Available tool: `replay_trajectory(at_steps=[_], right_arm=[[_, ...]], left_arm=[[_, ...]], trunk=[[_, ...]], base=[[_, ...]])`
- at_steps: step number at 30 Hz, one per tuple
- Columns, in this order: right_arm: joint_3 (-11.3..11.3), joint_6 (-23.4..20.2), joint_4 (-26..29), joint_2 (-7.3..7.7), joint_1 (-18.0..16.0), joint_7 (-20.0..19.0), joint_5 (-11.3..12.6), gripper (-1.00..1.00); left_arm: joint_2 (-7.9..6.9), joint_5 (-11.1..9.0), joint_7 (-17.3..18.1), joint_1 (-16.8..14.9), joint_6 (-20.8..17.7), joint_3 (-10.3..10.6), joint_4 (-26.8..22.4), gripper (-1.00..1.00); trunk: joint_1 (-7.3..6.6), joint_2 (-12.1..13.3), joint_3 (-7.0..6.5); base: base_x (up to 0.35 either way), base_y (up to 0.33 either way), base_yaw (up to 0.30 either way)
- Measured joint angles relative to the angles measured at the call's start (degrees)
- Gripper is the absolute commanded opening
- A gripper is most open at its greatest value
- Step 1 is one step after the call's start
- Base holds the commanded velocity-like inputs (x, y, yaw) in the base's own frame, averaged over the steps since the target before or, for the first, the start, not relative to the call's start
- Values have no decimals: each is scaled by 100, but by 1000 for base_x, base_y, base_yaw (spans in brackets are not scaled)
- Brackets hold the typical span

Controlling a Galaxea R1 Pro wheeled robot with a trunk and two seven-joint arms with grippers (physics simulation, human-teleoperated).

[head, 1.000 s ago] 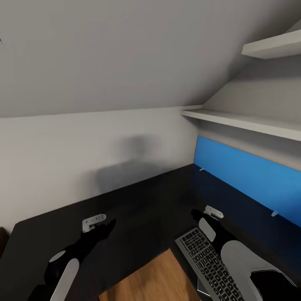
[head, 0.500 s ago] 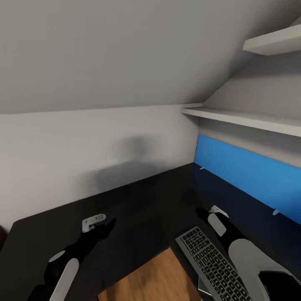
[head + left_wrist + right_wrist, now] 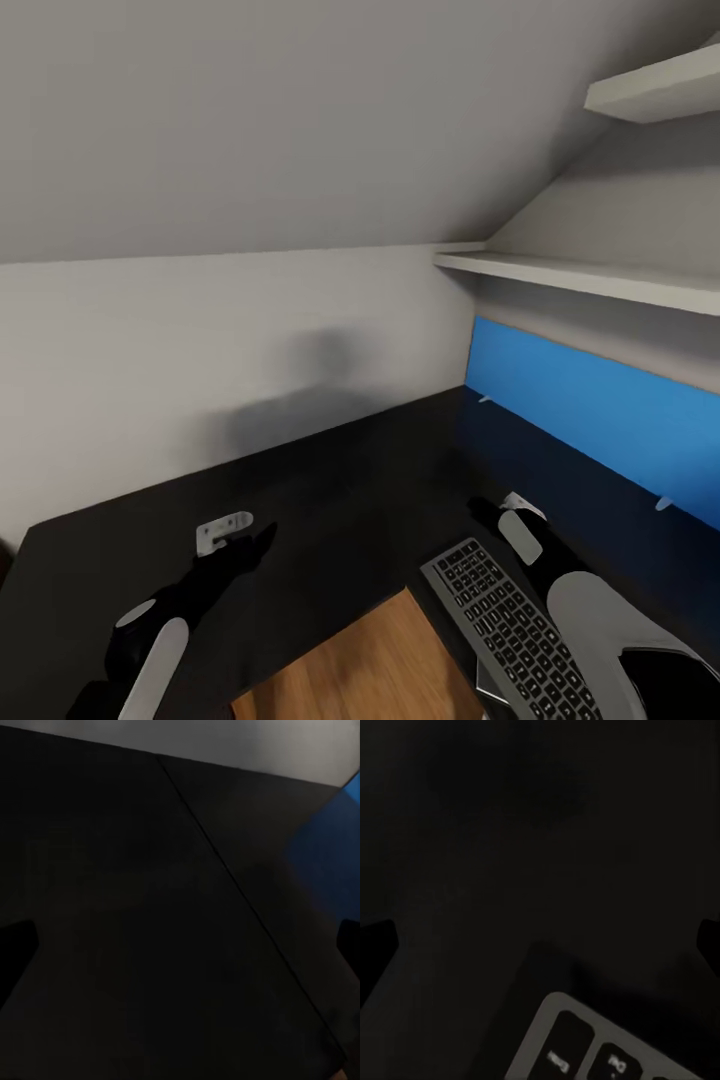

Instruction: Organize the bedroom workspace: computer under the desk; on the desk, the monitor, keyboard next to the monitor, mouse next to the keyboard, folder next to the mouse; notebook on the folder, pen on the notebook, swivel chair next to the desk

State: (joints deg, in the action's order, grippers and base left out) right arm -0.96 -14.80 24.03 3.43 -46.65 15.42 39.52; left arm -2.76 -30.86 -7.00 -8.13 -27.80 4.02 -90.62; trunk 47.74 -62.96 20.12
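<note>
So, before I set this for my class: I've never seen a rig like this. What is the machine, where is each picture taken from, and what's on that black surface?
These are simulator renders of a two-armed wheeled robot. The big picture comes from a camera on its head, looking down over both arms at the desk. The left gripper hovers over the bare black top and holds nothing. The right gripper sits beside the keyboard, which lies on the desk. The two dark pictures come from cameras near each gripper: one shows the desk top, the other a corner of the keyboard. Behind is a blue panel under white shelves.
</note>
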Motion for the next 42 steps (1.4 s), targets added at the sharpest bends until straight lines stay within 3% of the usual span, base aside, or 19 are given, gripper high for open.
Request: replay_trajectory(at_steps=[4, 5, 9, 17, 25, 42], right_arm=[[-198, -16, -9, 0, 0, 2, -13, 100], [-417, -23, -21, 0, 0, 6, -20, 100], [-521, -25, -32, 0, 0, 7, -17, 100], [-563, -25, -76, -8, 0, 24, -17, 100], [-564, -27, -352, -23, -1, 34, -29, 100], [-561, -28, -16, -27, -3, 41, -71, 100]], left_arm=[[0, 0, -1, 0, 1, 0, 0, 100], [0, -5, -1, 0, -1, -3, 0, 100], [-5, -7, -1, 0, -3, -27, 0, 100], [-9, -20, -1, 0, -4, -46, 0, 100], [-9, -26, -1, 0, -7, -202, 0, 100], [-1, -27, -1, 0, -7, -202, 6, 100]], trunk=[[88, -161, 72], [110, -201, 90], [198, -361, 162], [374, -682, 306], [549, -1004, 449], [901, -1648, 736]], base=[[0, 0, 0], [0, 0, 0], [0, 0, 0], [0, 0, 0], [0, 0, 0], [0, 0, 0]])
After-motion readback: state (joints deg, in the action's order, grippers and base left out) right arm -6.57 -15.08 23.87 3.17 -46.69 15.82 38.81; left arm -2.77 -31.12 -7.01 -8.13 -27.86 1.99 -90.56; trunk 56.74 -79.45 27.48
